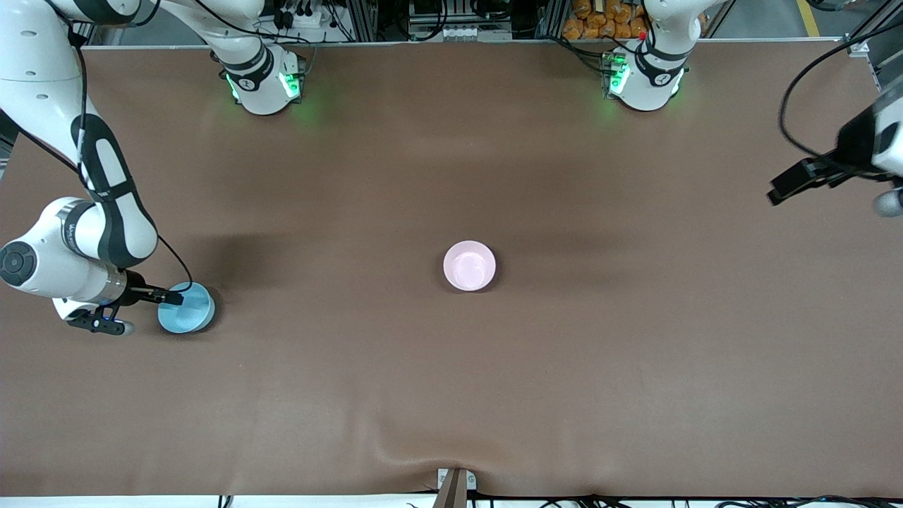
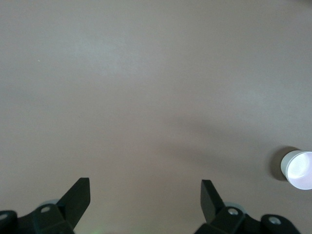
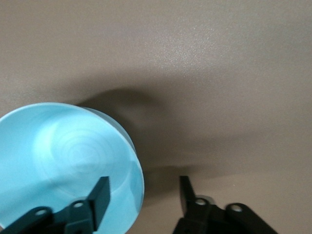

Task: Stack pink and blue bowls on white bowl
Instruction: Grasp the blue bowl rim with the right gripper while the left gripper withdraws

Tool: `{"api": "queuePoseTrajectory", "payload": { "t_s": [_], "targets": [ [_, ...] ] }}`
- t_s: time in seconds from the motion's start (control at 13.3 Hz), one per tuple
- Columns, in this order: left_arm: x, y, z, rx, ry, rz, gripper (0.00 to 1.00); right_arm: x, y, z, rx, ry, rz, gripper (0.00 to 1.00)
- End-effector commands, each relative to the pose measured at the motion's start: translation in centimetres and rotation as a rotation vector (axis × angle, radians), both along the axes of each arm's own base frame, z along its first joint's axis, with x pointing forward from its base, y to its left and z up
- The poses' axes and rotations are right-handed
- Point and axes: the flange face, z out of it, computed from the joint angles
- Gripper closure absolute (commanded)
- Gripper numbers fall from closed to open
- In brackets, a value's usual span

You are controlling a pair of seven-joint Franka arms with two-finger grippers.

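Toward the right arm's end of the table [image 1: 451, 395], the right end effector [image 3: 141, 195] straddles the rim of the blue bowl [image 1: 186, 307], one finger [image 3: 100, 197] inside and the other outside, a gap on both sides, not yet clamped on it. Near the middle of the table, well apart from the blue one, sits the pink bowl [image 1: 469, 265]. Over the bare brown surface at the left arm's end the left end effector [image 2: 145, 197] waits with its fingers spread wide, holding nothing.
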Motion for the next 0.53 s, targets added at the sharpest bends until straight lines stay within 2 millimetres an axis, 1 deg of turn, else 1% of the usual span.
{"api": "queuePoseTrajectory", "payload": {
  "t_s": [0.0,0.08,0.23,0.3,0.45],
  "targets": [
    [-0.4,0.5,1.9,-0.013,-0.007,-0.011,0.00,0.2,-0.4,-0.1,0.002,-0.013,-0.018,1.00],
    [-0.6,0.6,2.4,-0.004,-0.009,-0.009,0.00,0.2,-0.4,0.0,0.001,-0.015,-0.018,1.00],
    [-0.8,0.7,2.6,0.000,0.001,-0.012,0.00,0.2,-0.5,0.2,0.001,-0.016,-0.020,1.00],
    [-0.8,1.0,2.6,0.000,-0.001,-0.012,0.00,0.3,-0.5,0.6,0.000,-0.022,-0.020,1.00],
    [-0.8,0.9,2.7,-0.012,-0.002,-0.043,0.00,0.4,-0.7,1.3,-0.001,-0.032,-0.023,1.00]
  ]
}}
